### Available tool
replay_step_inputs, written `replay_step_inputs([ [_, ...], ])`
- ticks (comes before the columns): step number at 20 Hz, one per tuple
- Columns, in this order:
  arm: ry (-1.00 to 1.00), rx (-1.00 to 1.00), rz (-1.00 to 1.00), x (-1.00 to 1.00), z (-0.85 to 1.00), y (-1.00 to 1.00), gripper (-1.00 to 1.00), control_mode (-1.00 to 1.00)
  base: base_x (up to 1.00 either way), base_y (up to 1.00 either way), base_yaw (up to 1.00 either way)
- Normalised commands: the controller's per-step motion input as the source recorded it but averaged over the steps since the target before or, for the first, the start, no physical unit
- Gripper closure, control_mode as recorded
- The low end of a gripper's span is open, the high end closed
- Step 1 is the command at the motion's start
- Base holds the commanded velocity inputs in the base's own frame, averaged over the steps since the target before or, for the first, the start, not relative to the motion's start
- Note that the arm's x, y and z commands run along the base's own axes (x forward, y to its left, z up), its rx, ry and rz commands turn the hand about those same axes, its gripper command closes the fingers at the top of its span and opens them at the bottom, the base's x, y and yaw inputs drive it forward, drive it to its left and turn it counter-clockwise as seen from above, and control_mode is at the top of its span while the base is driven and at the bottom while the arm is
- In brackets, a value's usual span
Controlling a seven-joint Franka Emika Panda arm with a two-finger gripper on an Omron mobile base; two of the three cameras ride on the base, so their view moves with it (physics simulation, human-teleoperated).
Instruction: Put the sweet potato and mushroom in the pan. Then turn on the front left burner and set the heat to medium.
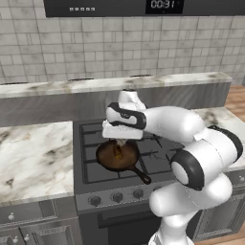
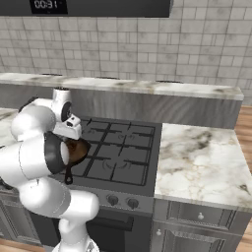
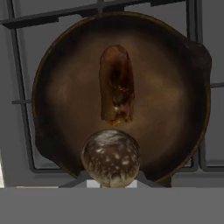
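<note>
Mushroom [image 3: 111, 157] in hand over pan [image 3: 57, 87].

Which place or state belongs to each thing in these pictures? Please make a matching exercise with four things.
Things:
1. sweet potato
2. mushroom
3. pan
4. end effector

Places or states:
A. stands on the stove grate
B. lies in the middle of the pan
C. held between the fingertips above the pan
D. shut on a small round thing

Pairs: 1-B, 2-C, 3-A, 4-D
</note>
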Motion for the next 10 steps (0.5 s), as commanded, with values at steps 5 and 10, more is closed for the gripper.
replay_step_inputs([
  [5, 0.33, -0.06, 0.25, 0.85, 0.01, 0.00, 1.00, -1.00, 0.00, 0.00, 0.00],
  [10, 0.28, -0.09, 0.23, 0.56, 0.00, 0.24, 1.00, -1.00, 0.00, 0.00, 0.00],
])
